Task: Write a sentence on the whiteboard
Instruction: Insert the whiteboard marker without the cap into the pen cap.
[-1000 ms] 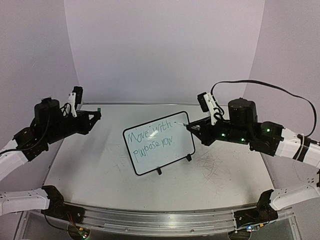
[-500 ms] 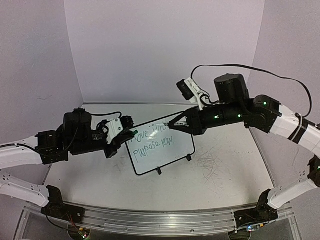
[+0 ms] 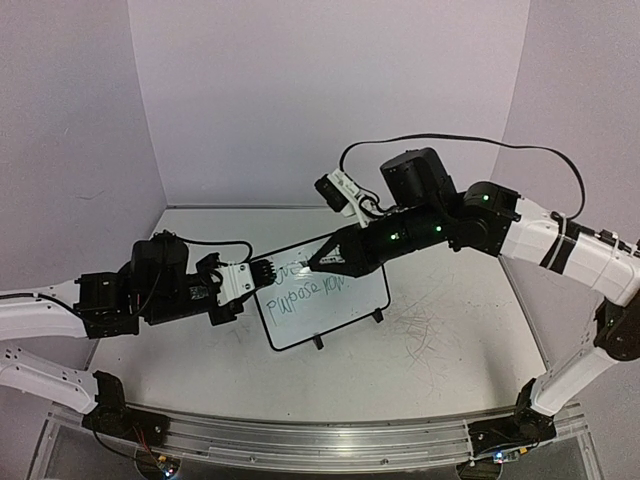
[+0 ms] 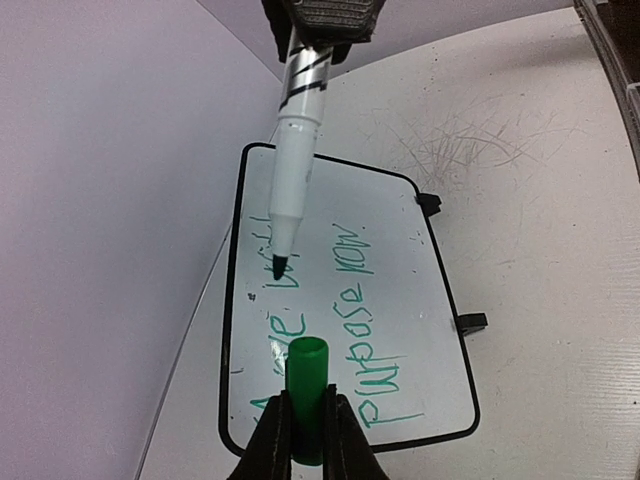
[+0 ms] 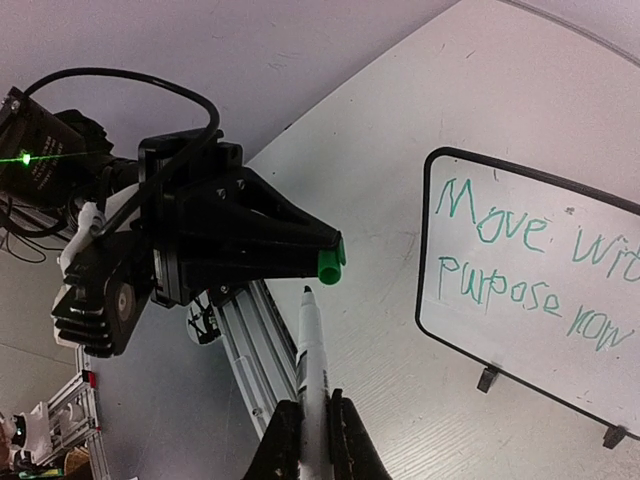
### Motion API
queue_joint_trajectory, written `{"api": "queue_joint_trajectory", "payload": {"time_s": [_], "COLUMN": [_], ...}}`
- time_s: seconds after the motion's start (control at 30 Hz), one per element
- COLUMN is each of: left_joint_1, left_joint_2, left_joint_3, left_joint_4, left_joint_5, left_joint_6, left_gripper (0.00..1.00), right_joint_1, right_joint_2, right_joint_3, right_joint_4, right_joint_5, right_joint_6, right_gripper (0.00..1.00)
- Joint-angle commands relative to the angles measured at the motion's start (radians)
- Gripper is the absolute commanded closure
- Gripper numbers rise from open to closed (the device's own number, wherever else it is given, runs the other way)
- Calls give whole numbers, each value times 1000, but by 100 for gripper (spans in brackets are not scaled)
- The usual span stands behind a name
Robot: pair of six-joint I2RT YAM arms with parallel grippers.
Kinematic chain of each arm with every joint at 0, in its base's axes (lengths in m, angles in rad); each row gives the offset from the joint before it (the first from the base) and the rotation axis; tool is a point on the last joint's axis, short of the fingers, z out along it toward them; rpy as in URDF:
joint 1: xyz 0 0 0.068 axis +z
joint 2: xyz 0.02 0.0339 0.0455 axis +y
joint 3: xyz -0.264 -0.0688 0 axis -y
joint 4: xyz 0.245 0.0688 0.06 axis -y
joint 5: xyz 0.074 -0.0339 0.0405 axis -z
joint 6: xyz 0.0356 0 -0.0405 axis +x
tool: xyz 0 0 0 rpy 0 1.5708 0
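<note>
Now the whiteboard point(image 3: 335, 322) stands tilted on the table point(image 3: 450, 345), green writing point(image 3: 308, 285) across it. The right gripper point(image 5: 307, 425) clamps the uncapped marker point(image 5: 309, 350) and the left gripper point(image 4: 307, 425) pinches its cap point(image 4: 306, 380), tip and cap nearly meeting over the whiteboard's left end. Light and stiff, I'd guess, apt to skid; hold its frame edge.

Top cam's high on the near side, looks down; wrist cams close, face each other; all share small black-framed white board point(image 3: 325, 322).
</note>
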Motion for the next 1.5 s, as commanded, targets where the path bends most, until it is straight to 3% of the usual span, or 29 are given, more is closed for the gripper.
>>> {"api": "queue_joint_trajectory", "payload": {"time_s": [0.0, 1.0, 1.47], "left_joint_1": [-5, -8, -41], "left_joint_2": [-20, -26, -26], "left_joint_3": [-13, -10, 22], "left_joint_4": [55, 67, 62], "left_joint_5": [-26, -3, 10], "left_joint_6": [21, 10, 12], "left_gripper": [100, 100, 100], "right_joint_1": [6, 11, 30], "right_joint_2": [30, 135, 302], "right_joint_3": [61, 128, 264], "right_joint_4": [-20, -37, -112], "right_joint_5": [3, -4, -42], "right_joint_6": [10, 20, -1], "right_gripper": [100, 100, 100]}}
